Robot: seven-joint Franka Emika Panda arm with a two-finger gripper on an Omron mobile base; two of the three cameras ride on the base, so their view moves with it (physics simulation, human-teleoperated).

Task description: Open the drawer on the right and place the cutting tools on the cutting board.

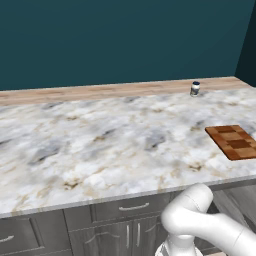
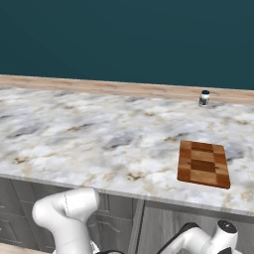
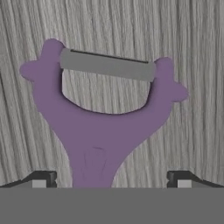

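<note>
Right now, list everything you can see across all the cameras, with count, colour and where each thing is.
Checkered wooden cutting board: one, light and dark reddish-brown, flat on the counter near its front edge, to the right.
Small dark-capped jar: one, pale with dark lid, at the back of the counter.
Purple Y-shaped peeler: one, purple with a grey blade, lying on a grey wood-grain surface in the hand view.
Marble counter: one, white and grey veined.
Dark grey cabinet fronts: several, below the counter.
Gripper: open, fingertips either side of the peeler's handle.
</note>
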